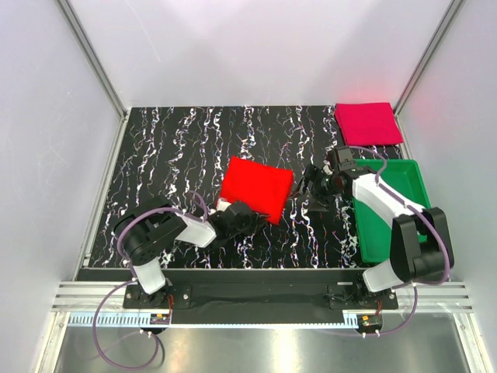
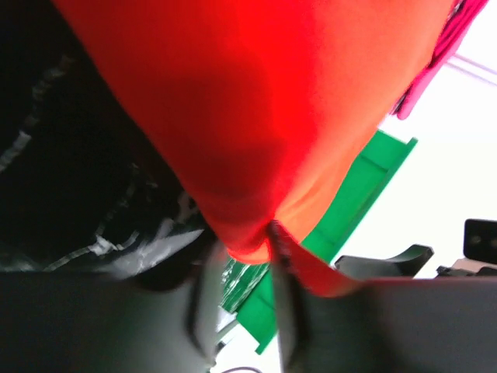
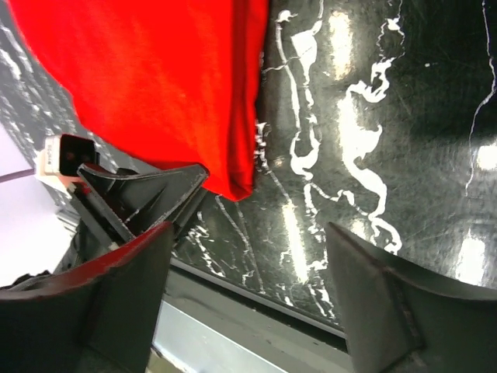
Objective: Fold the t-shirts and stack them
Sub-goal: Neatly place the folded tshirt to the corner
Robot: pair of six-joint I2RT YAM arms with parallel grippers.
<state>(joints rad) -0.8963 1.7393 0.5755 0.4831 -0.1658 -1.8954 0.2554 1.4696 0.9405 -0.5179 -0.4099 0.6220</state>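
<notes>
Lifting by one corner could open the fold: the left fingers straddle the near corner of the red shirt, mid desk; whether they grip it is unclear. The right fingers stand released; the crimson shirt lies far right.

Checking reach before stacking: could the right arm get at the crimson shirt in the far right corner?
Probably yes. The right gripper is open and empty beside the red shirt; the crimson shirt lies flat and uncovered just beyond the tray, with nothing between them.
</notes>
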